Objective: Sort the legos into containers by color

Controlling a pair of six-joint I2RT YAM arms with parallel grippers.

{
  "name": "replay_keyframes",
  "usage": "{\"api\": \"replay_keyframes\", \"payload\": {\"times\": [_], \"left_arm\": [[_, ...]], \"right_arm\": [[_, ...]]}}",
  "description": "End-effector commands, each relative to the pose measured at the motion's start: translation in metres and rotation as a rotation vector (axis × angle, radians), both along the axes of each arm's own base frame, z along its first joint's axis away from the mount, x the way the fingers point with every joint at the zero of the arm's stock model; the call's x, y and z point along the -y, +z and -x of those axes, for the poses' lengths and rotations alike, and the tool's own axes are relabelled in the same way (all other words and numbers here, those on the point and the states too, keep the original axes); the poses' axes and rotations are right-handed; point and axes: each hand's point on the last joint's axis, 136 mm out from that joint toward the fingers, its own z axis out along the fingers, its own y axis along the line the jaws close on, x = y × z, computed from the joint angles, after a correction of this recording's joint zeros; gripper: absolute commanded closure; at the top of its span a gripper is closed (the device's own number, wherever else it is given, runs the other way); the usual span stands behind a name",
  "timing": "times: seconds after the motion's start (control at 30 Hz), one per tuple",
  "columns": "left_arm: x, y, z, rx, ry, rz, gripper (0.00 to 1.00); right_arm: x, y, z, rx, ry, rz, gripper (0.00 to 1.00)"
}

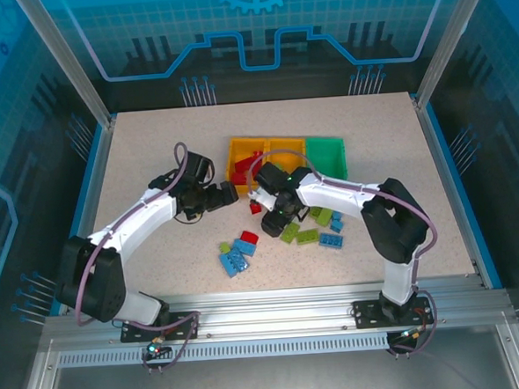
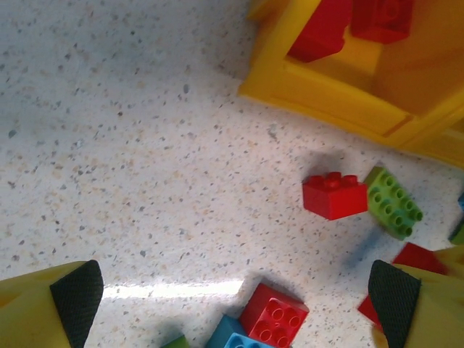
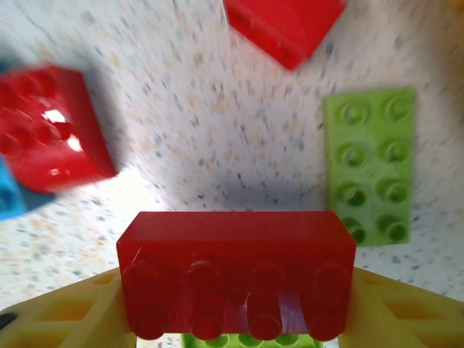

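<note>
My right gripper (image 3: 235, 308) is shut on a red lego (image 3: 235, 254), its yellow fingers (image 3: 65, 315) pressing on both ends of the brick just above the table. In the top view this gripper (image 1: 274, 214) sits in front of the yellow containers (image 1: 250, 147). The green container (image 1: 330, 146) stands to their right. My left gripper (image 2: 235, 297) is open and holds nothing, hovering over bare table. Seen from the top, it (image 1: 231, 194) is by the left yellow bin's near corner. Red bricks (image 2: 326, 32) lie in that bin (image 2: 326, 98).
Loose bricks lie scattered in front of the bins: a red one (image 2: 333, 196), a lime one (image 2: 394, 201), a lime plate (image 3: 370, 167), blue ones (image 1: 234, 259) and more blue and lime ones (image 1: 331, 241) at the right. Bare table stretches to the left (image 1: 143, 157).
</note>
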Motion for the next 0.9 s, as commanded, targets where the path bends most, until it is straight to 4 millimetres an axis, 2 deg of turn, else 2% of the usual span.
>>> {"api": "replay_keyframes", "payload": {"times": [0.0, 0.17, 0.27, 0.37, 0.5, 0.6, 0.7, 0.73, 0.87], "left_arm": [[-0.011, -0.002, 0.006, 0.002, 0.039, -0.014, 0.01], [-0.010, -0.009, 0.013, -0.014, 0.040, 0.001, 0.01], [-0.005, -0.013, 0.017, -0.035, 0.020, 0.012, 0.01], [0.000, -0.016, 0.020, -0.047, 0.004, 0.006, 0.01], [0.016, -0.020, 0.022, -0.053, -0.035, -0.002, 0.01], [0.031, -0.025, 0.023, -0.067, -0.068, -0.004, 0.01], [0.046, -0.029, 0.022, -0.077, -0.106, -0.015, 0.01], [0.052, -0.030, 0.021, -0.079, -0.119, -0.017, 0.01], [0.068, -0.031, 0.015, -0.078, -0.146, -0.025, 0.01]], "right_arm": [[-0.015, 0.047, -0.016, 0.045, -0.038, -0.136, 0.38], [-0.027, 0.081, -0.064, 0.068, -0.178, -0.273, 0.39], [-0.036, 0.090, -0.093, 0.063, -0.249, -0.326, 0.41], [-0.041, 0.087, -0.125, 0.062, -0.320, -0.323, 0.40], [-0.050, 0.073, -0.153, 0.033, -0.381, -0.305, 0.40], [-0.052, 0.063, -0.168, 0.035, -0.428, -0.276, 0.38], [-0.049, 0.062, -0.178, 0.042, -0.472, -0.262, 0.29], [-0.049, 0.050, -0.179, 0.023, -0.486, -0.252, 0.25], [-0.050, 0.053, -0.177, 0.009, -0.502, -0.273, 0.14]]}}
